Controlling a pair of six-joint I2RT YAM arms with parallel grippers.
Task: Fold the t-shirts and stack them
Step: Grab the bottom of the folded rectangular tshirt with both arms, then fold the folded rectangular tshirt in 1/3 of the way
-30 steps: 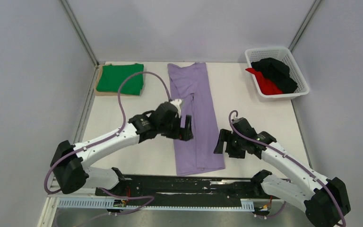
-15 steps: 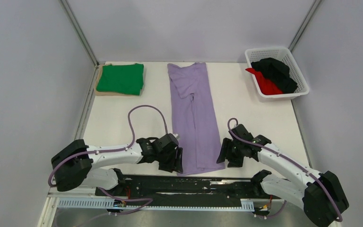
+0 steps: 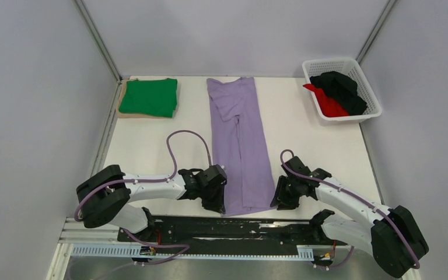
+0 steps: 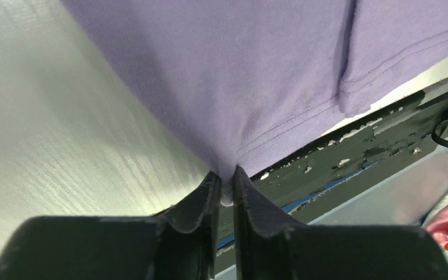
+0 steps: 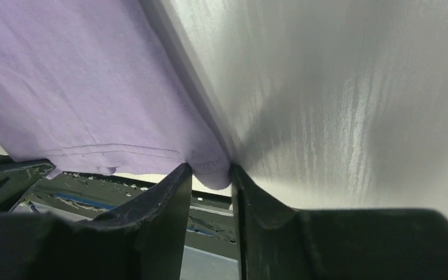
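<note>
A long lilac t-shirt (image 3: 242,140), folded into a narrow strip, runs from the table's back to its front edge. My left gripper (image 3: 219,201) is at its near left corner. In the left wrist view it (image 4: 226,175) is shut on a pinch of the hem of the lilac cloth (image 4: 221,70). At the near right corner is my right gripper (image 3: 283,198). Its jaws (image 5: 210,169) stand narrow, with the lilac corner (image 5: 213,172) touching both fingertips. A folded green t-shirt (image 3: 149,96) lies at the back left.
The green shirt rests on a folded tan t-shirt. A white lattice basket (image 3: 350,119) at the back right holds a black t-shirt (image 3: 341,87) and a red t-shirt (image 3: 329,104). The black rail (image 3: 233,227) runs just below the shirt's hem.
Both arms drew back toward the near edge, down to the lilac shirt's bottom corners. The left jaws closed on the hem, and the right jaws narrowed around its corner.
</note>
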